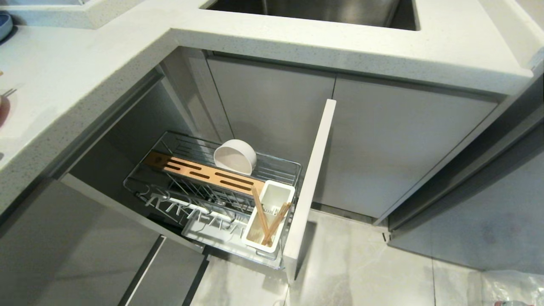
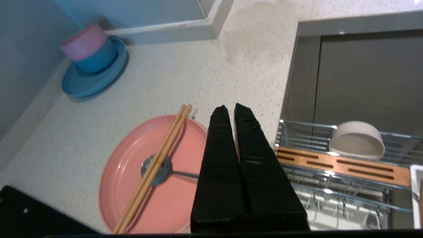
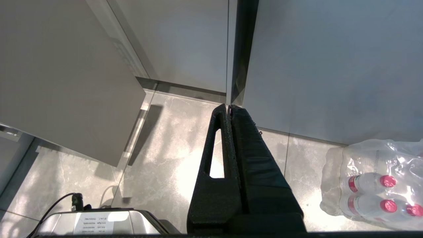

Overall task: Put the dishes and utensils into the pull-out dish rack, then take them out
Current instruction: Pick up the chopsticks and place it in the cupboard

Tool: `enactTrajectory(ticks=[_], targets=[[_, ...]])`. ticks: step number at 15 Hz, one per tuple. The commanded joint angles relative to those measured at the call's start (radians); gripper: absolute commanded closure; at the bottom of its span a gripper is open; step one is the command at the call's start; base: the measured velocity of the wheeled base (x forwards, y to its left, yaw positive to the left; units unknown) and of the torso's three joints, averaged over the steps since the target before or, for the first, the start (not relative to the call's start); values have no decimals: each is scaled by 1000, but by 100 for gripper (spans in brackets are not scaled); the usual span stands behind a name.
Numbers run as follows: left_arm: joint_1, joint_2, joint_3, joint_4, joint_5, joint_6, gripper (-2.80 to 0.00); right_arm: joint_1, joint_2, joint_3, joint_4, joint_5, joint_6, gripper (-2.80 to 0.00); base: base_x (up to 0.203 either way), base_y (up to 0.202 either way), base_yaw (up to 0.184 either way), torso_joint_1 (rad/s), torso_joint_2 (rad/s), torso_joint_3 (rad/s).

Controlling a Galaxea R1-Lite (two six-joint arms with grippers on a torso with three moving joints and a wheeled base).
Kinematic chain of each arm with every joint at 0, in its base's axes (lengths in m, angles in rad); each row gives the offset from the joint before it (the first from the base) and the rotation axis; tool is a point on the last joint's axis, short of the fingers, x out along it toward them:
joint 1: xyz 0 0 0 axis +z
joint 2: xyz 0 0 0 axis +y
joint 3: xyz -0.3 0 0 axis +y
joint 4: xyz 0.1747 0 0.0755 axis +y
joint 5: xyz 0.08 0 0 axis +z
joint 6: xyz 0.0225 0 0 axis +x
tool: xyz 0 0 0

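Left gripper, its two black fingers pressed together and holding nothing, hangs above the counter by its edge, between a pink plate and the open rack below.

An off-white bowl lies tipped on its side on the rack's wire shelf, just behind the bamboo strip. One pair of chopsticks leans in the white cup at the rack's front corner, beside the cabinet front. So loading looks partly done.

On the pink plate lie a second pair of chopsticks, crossing over a dark spoon; these probably remain to be loaded. Loading has not finished, judging by the mostly empty rack.

Right gripper, also clenched and empty, hangs over the floor near packed bottles.
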Motion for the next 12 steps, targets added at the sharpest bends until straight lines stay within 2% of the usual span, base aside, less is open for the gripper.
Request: enactTrajectory(ticks=[1,2,4,5,6,7,11,12], targets=[[-13,9,-13,19,-5,-3,0,0,0,2,0,0,0,0,0,0,0,0,0,0],[-28,12,-22,14,-9,-38,0,0,0,2,0,0,0,0,0,0,0,0,0,0],[-44,61,-101,16,-7,-278,0,0,0,2,0,0,0,0,0,0,0,0,0,0],[-47,84,-120,24,-5,-351,0,0,0,2,0,0,0,0,0,0,0,0,0,0],[-49,99,-116,30,6,-381,0,0,0,2,0,0,0,0,0,0,0,0,0,0],[-49,101,-93,28,34,-383,0,0,0,2,0,0,0,0,0,0,0,0,0,0],[-92,112,-78,23,174,-370,0,0,0,2,0,0,0,0,0,0,0,0,0,0],[-78,120,-86,23,189,-357,0,0,0,2,0,0,0,0,0,0,0,0,0,0]])
